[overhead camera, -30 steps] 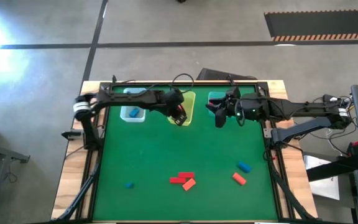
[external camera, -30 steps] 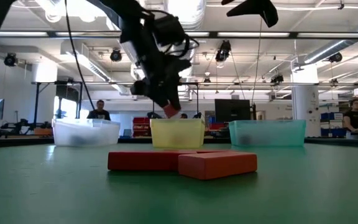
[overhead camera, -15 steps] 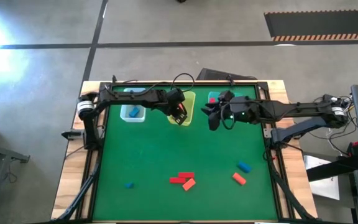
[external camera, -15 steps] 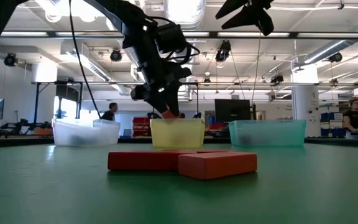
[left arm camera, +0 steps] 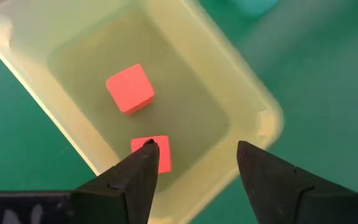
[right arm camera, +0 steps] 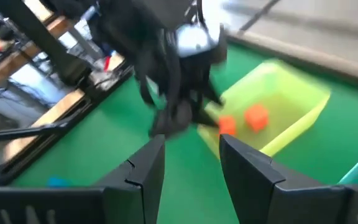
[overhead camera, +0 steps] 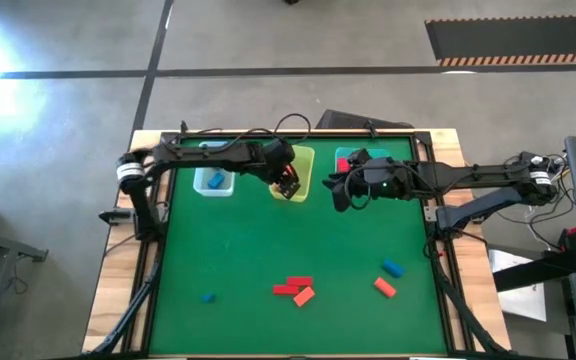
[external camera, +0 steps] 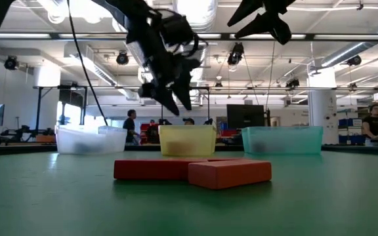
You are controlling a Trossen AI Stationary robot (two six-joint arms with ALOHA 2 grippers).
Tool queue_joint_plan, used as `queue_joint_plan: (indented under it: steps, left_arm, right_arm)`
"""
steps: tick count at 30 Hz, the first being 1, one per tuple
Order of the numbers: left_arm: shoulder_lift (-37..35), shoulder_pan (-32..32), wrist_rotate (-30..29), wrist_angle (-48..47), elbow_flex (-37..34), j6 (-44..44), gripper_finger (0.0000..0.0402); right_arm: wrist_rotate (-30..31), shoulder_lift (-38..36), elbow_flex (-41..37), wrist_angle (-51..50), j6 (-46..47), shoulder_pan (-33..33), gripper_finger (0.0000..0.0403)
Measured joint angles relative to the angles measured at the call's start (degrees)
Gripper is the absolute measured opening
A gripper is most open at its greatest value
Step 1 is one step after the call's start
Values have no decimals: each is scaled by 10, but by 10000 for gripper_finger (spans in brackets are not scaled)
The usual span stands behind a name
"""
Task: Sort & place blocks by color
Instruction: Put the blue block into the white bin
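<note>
My left gripper (left arm camera: 194, 149) hangs open over the near end of the yellow bin (overhead camera: 301, 160). Two orange blocks, a cube (left arm camera: 130, 88) and a second one (left arm camera: 158, 153), lie on the bin's floor. My right gripper (right arm camera: 190, 143) hovers open over the green mat between the yellow bin and the teal bin (overhead camera: 356, 155), high up in the low view (external camera: 261, 14). On the mat's near part lie two red bars (overhead camera: 290, 287), an orange block (overhead camera: 304, 296) against them, another orange block (overhead camera: 384, 288) and two blue blocks (overhead camera: 393, 268), (overhead camera: 208, 297).
A clear bin (overhead camera: 213, 178) at the far left holds a blue block (overhead camera: 215, 181); the teal bin holds a red one (overhead camera: 342, 163). The three bins stand in a row along the far edge. Wooden table borders (overhead camera: 118, 290) frame the mat. People move in the room behind (external camera: 130, 124).
My left gripper, which held an orange block over the yellow bin, has opened and let it go; the block now lies in the bin. My right gripper has drifted from the teal bin toward the table's left.
</note>
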Motion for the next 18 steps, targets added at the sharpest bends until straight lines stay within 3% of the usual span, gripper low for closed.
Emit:
queue_joint_plan:
  steps: [8, 14, 18]
  left_arm:
    - [-130, -25, 4, 1, 1, 42, 186]
    - [-219, -39, -3, 1, 1, 56, 186]
    - [-257, -41, -13, 9, 1, 56, 186]
  right_arm:
    - [-134, 1, 0, -107, 158, 12, 141]
    - [-205, 1, 0, -296, 290, 48, 141]
    - [-250, 13, -4, -428, 329, 88, 141]
